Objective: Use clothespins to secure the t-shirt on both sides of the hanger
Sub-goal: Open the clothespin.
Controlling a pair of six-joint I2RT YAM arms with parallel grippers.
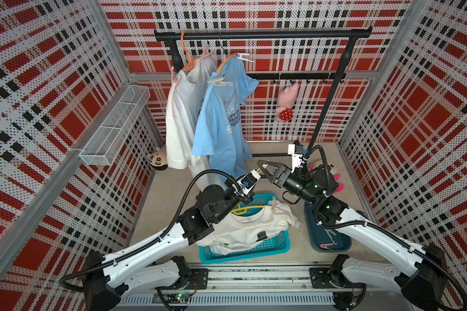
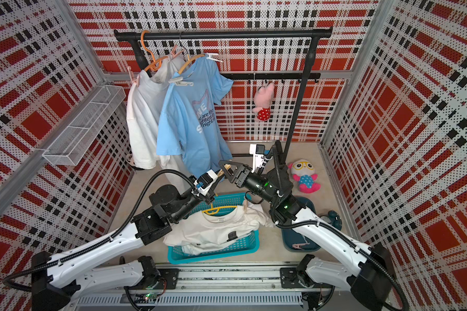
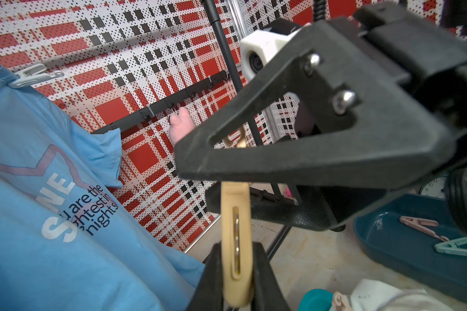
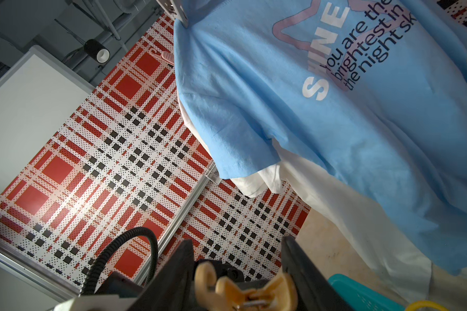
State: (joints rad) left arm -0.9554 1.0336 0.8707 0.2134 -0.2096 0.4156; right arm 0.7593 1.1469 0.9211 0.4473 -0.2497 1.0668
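My left fingers are clamped shut on a beige clothespin, held in the air above the far rim of the blue basket. My right fingers bracket its free end; whether they actually press it, I cannot tell. In the basket lies the white t-shirt on its yellow hanger, with a second clothespin clipped at one shoulder.

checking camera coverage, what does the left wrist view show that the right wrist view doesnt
Only left wrist: the teal tray with spare clothespins, and the hanging pink plush. Only right wrist: the hanging white t-shirt. Both: the blue t-shirt and the beige clothespin.
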